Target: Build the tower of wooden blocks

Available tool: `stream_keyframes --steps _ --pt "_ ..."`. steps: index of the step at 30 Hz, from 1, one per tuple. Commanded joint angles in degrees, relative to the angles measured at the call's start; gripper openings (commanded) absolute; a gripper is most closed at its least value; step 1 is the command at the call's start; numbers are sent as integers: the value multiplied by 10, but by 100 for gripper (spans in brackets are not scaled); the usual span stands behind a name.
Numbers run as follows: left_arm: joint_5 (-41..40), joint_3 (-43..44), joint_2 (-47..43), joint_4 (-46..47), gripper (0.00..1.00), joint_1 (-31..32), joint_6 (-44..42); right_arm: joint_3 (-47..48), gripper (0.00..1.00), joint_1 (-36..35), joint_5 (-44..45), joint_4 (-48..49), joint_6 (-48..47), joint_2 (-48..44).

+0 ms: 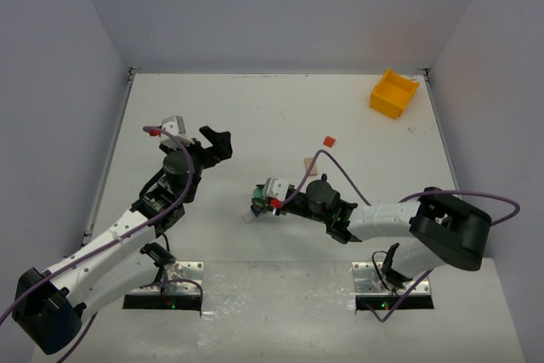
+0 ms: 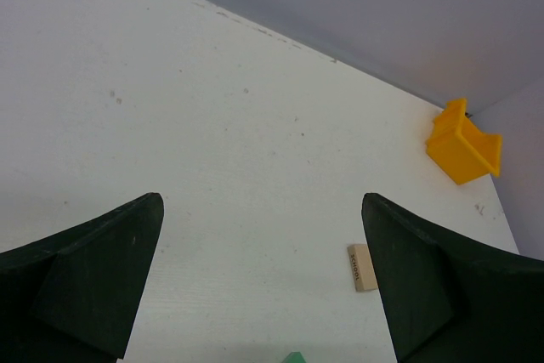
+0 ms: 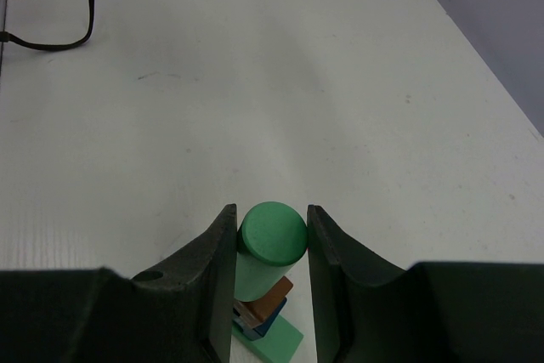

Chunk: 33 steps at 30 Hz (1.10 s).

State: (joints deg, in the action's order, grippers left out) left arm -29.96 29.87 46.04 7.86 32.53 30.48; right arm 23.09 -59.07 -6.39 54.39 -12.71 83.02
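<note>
arms reach inward, right pincer point(image 3: 271, 214) clamping green cylinder point(image 3: 272, 234) over tower point(image 3: 269, 308), left pincer point(image 2: 260, 201) wide open, empty

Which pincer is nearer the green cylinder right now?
Right. The right pincer grips the green cylinder between its fingers; the left pincer hangs open, well off to the left.

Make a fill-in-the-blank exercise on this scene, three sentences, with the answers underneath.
1. The right tool is shut on a ___ cylinder.
2. The left tool hangs over the table, its jaws ___ and holding nothing.
3. The bin in the far right corner is ___.
Missing words: green; open; yellow.
</note>
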Motion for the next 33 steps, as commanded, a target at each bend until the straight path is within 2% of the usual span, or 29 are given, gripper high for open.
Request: stream_keyframes --steps 1,33 --pt "-6 -3 -3 18 100 -1 -1 23 0 -2 10 41 -12 4" --pt "-4 -7 -2 22 100 -1 -3 20 5 4 21 56 -7 17"
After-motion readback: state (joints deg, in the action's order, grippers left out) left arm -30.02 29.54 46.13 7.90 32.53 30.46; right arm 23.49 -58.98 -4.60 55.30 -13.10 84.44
